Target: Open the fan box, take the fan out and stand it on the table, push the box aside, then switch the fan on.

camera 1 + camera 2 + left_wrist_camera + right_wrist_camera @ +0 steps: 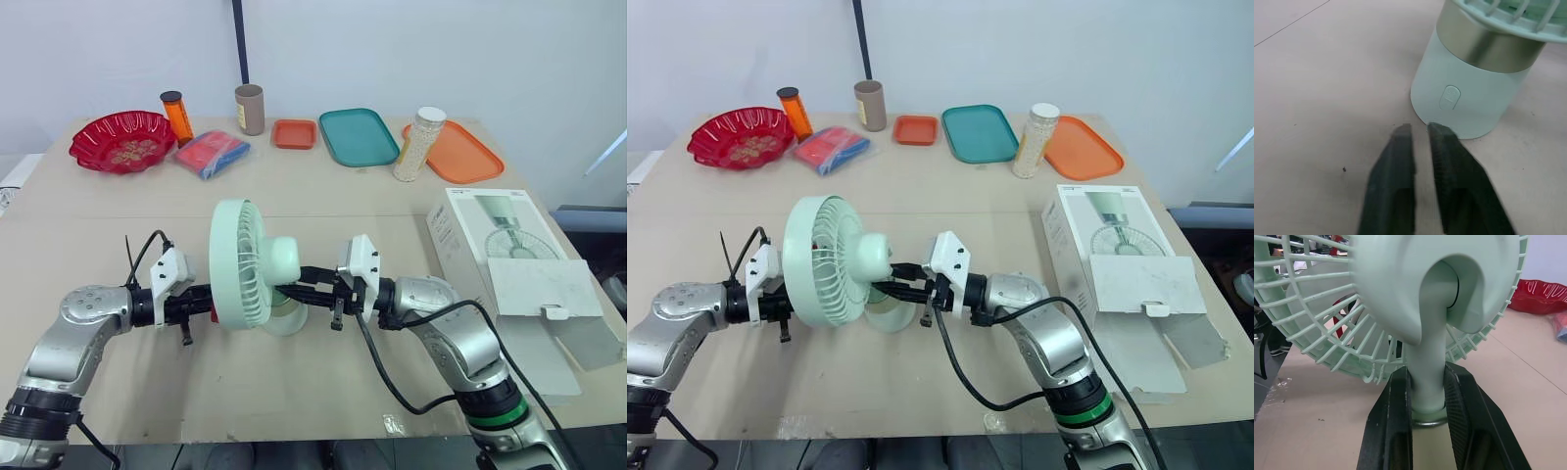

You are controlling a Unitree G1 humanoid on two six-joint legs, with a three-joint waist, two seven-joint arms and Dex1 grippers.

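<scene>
Fan (238, 262) stands upright on the surface (294, 387), its stem (1426, 377) clamped between the right jaws; left jaws, nearly together, point at the base button (1449, 97) just ahead. Light, stiff plastic, probably top-heavy: hold the stem, never the thin grille (818, 259).

The pale green fan (240, 264) stands upright mid-table (323, 186) on its round base, its white box (505, 257) lying flat to the right, flap open.

Pictured were one fan (235, 266), one box (493, 233), three trays (358, 137), one bowl (93, 138), three jars (419, 145) and one packet (211, 154).
</scene>
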